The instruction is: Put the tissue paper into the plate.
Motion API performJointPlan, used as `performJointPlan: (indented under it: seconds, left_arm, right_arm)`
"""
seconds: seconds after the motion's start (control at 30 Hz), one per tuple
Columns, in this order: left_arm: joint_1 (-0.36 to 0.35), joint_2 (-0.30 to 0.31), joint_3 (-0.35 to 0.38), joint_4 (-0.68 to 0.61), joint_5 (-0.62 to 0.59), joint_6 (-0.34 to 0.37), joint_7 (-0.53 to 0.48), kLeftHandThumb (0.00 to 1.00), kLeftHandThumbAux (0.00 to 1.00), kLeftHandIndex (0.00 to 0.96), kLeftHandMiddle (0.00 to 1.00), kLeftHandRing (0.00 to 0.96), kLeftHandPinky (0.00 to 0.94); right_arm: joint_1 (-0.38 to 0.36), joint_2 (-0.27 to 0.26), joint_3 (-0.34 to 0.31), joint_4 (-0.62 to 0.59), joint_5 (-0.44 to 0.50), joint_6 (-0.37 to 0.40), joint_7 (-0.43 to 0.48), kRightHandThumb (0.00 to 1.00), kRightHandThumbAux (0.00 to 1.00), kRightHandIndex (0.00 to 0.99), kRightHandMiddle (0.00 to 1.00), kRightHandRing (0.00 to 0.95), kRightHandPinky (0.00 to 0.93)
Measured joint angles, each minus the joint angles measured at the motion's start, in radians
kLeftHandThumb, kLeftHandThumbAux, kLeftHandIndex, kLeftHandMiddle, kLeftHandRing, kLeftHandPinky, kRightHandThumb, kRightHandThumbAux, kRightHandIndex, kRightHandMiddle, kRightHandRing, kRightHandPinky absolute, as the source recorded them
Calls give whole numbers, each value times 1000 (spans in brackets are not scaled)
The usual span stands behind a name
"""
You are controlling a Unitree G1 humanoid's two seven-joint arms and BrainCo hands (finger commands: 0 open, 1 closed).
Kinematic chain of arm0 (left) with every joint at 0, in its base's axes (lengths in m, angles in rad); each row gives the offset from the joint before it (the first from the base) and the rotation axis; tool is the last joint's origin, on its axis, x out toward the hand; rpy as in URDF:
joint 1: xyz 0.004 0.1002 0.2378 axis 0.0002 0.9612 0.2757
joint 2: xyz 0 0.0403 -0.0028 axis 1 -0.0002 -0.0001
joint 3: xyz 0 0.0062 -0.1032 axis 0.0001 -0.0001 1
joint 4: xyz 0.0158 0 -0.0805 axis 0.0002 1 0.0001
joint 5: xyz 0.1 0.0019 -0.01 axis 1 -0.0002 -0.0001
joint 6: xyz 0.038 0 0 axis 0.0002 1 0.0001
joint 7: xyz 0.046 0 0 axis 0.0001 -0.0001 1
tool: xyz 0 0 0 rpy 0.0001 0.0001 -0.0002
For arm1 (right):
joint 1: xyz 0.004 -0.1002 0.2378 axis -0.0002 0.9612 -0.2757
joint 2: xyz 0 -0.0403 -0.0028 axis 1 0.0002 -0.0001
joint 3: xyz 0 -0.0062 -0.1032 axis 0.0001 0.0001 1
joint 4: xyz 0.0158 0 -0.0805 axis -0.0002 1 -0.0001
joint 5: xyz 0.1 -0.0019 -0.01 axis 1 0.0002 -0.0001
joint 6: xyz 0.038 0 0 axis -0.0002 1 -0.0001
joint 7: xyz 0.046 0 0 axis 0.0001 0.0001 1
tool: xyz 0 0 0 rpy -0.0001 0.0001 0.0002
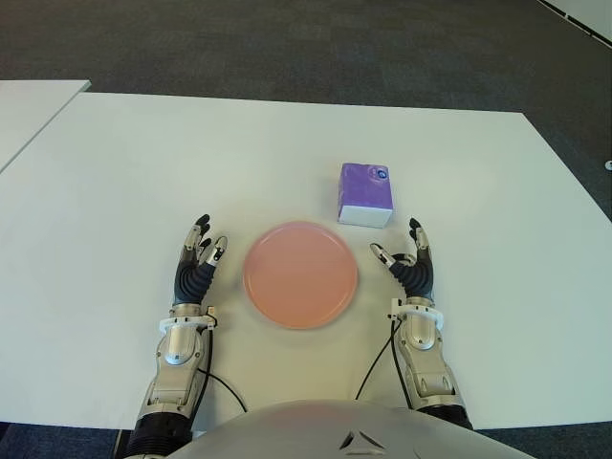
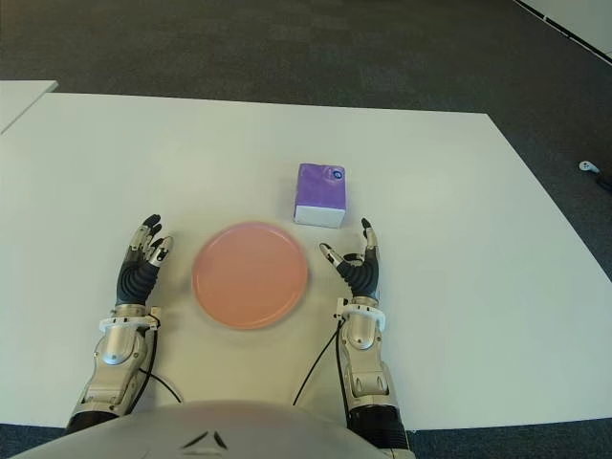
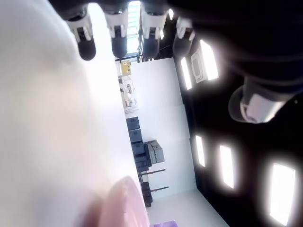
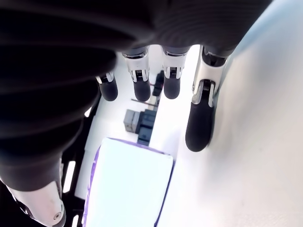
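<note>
**Tissue pack not yet grasped; both hands open beside the plate**

The white table (image 1: 124, 172) carries everything. Near its front edge sits the round pink plate (image 1: 300, 274), bare, with nothing in it. From the plate, the purple tissue pack (image 1: 366, 194) lies at about one o'clock, just beyond the rim and apart from it, flat on the table.

The left hand (image 1: 198, 260) shows at the plate's nine o'clock, fingers extended and relaxed, holding nothing; it looks idle. The right hand (image 1: 409, 260) shows at the plate's three o'clock, fingers likewise spread and empty. The pack sits at roughly eleven o'clock from this hand, near its fingertips but not touching. The right wrist view confirms it: the pack (image 4: 130, 187) lies ahead of the open fingers (image 4: 199, 125), with a gap between.

By my reading the task is at its start: the reach has not begun. The right hand is the nearer one, so the next move calls for it to advance toward eleven o'clock, close around the pack, lift, and carry it toward seven o'clock over the plate.

The pack is a blocky, near-square shape; its slightly longer axis seems to run twelve to six o'clock, with the white face turned toward the robot.
</note>
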Motion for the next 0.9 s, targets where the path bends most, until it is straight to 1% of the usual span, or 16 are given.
performJointPlan:
  seconds: [0.17,0.23,0.3,0.4,0.5,0.6,0.63,0.7,0.8,0.9]
  left_arm:
    - [-6,-1,2,12,0,-15,0,0,398,0,0,0,0]
    - [-9,-2,3,12,0,-17,0,0,397,0,0,0,0]
    - [-9,-2,7,10,-1,-21,0,0,397,0,0,0,0]
    - [-9,-2,11,11,-1,-21,0,0,397,0,0,0,0]
    - [-11,-2,13,13,-1,-22,0,0,398,0,0,0,0]
    - [-12,-4,13,19,-1,-23,0,0,398,0,0,0,0]
    - [-12,-5,13,23,0,-25,0,0,397,0,0,0,0]
    - [-17,-9,12,28,0,-27,1,0,397,0,0,0,0]
    - [-23,-16,10,28,0,-29,1,0,396,0,0,0,0]
    - [-23,-18,11,26,0,-29,2,0,396,0,0,0,0]
  right_arm:
    - [-10,-8,-12,5,4,1,1,105,689,0,0,0,0]
    - [-3,-9,-21,-54,1,32,10,115,678,0,0,0,0]
    - [-21,-22,-45,-124,-2,54,10,116,674,0,0,0,0]
    - [-98,-64,-99,-220,-16,82,4,117,678,0,0,0,0]
    - [-220,-108,-132,-319,-64,127,-6,123,679,0,0,0,0]
    - [-354,-136,-117,-375,-136,163,-6,133,668,0,0,0,0]
    - [-409,-148,-101,-376,-166,162,-6,140,658,0,0,0,0]
    - [-480,-165,-76,-364,-191,137,-5,147,650,0,0,0,0]
    - [-538,-184,-52,-343,-194,104,14,165,633,0,0,0,0]
    - [-548,-189,-51,-321,-191,95,30,171,627,0,0,0,0]
